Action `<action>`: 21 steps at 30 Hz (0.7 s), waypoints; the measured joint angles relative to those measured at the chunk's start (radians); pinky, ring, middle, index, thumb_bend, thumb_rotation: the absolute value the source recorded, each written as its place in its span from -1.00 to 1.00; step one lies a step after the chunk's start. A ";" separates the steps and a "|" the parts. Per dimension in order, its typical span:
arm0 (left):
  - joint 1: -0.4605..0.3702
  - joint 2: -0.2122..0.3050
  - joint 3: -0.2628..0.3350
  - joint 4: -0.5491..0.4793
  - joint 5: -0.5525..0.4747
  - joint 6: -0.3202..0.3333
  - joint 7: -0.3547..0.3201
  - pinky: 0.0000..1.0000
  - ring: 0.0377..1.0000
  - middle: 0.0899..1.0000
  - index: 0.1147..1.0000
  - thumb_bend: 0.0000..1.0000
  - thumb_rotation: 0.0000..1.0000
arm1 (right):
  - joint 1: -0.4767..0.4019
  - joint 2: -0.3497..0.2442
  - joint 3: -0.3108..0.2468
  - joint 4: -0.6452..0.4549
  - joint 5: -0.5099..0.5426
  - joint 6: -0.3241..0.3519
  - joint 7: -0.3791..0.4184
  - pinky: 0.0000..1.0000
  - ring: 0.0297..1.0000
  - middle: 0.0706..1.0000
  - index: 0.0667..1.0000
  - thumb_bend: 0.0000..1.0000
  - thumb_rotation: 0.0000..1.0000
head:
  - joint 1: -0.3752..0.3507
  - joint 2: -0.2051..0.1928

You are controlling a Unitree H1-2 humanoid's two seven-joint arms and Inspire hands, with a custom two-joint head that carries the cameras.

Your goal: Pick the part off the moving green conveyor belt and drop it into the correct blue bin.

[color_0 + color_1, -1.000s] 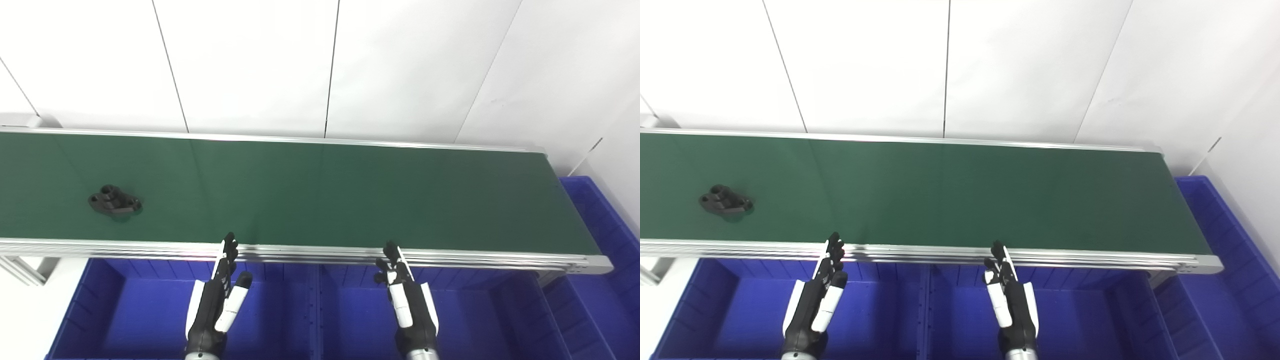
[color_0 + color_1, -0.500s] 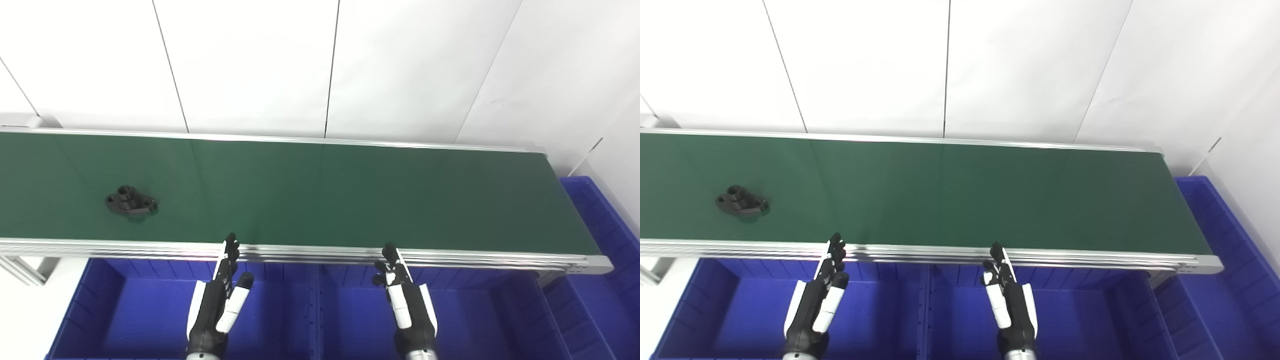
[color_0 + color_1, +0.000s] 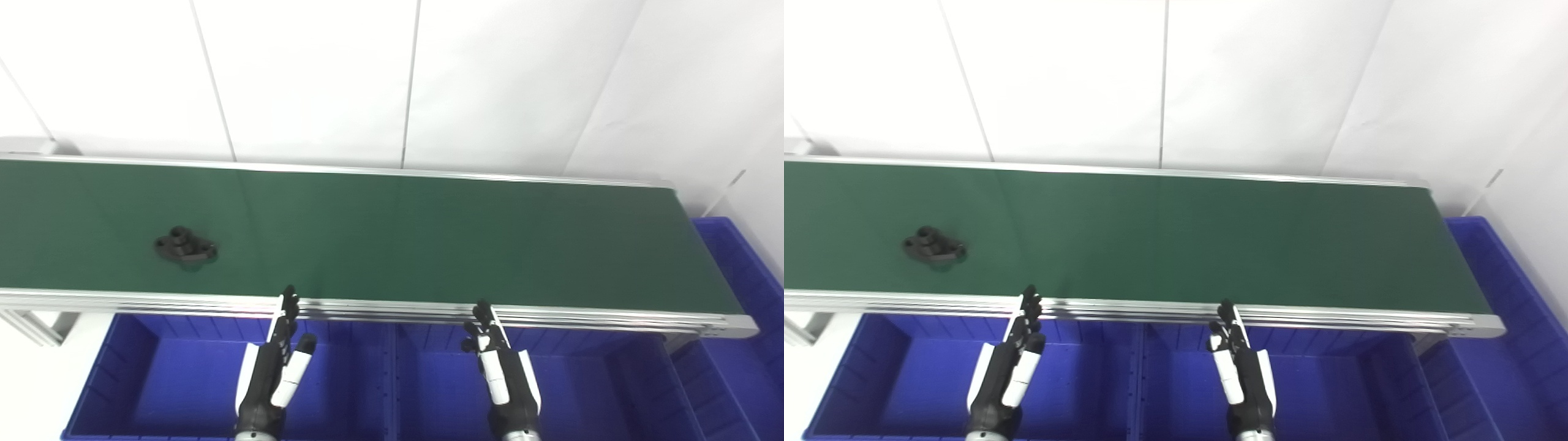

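now, black part (image 3: 185, 248) flat on the green conveyor belt (image 3: 429, 239), toward its left end and nearer the front rail than the back one. dark, lumpy shape with a raised boss and a flanged base; finer detail too small to make out. nothing touching it.

left hand (image 3: 272, 373) low in the picture, over the left blue bin (image 3: 184, 392), fingers (image 3: 286, 306) stretched out straight and pointing up toward the belt's front rail (image 3: 380, 309), tips at about the rail's edge in the picture. thumb set apart to the side. open, empty, holding nothing. to the right of the part and nearer the camera, well apart from it.

right hand (image 3: 505, 376) likewise low, over the middle blue bin (image 3: 582, 392), fingers extended toward the rail, thumb out to the side. open too, nothing in its grasp.

two blue bins side by side below the belt's front edge, with a divider wall between them about midway between the two hands. third blue bin (image 3: 744, 269) past the belt's right end, only partly in view. nothing to be seen lying in the visible parts of the bins.

white panelled wall (image 3: 398, 79) behind the belt.
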 measured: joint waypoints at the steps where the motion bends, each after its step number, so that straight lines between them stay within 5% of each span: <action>1: 0.001 -0.005 -0.002 0.013 0.003 -0.007 0.006 1.00 1.00 1.00 1.00 0.33 0.84 | 0.000 -0.003 -0.003 0.014 0.002 -0.015 0.000 0.82 0.85 0.93 0.97 0.71 0.83 | 0.000 0.000; 4: 0.001 -0.010 -0.007 0.053 0.024 -0.039 0.018 1.00 1.00 1.00 1.00 0.32 0.78 | 0.000 -0.016 -0.013 0.064 0.015 -0.047 0.003 0.84 0.86 0.94 0.98 0.72 0.84 | 0.051 -0.058; 11: -0.012 -0.009 -0.005 0.150 0.061 -0.114 0.063 1.00 1.00 1.00 1.00 0.35 0.72 | -0.007 -0.055 -0.040 0.169 0.051 -0.142 0.035 0.84 0.90 0.96 1.00 0.75 0.87 | 0.120 -0.124; 21: -0.023 -0.009 -0.006 0.177 0.072 -0.127 0.084 0.99 1.00 1.00 1.00 0.37 0.63 | -0.030 -0.077 -0.050 0.215 0.092 -0.168 0.075 0.95 0.95 1.00 1.00 0.72 0.94 | 0.158 -0.143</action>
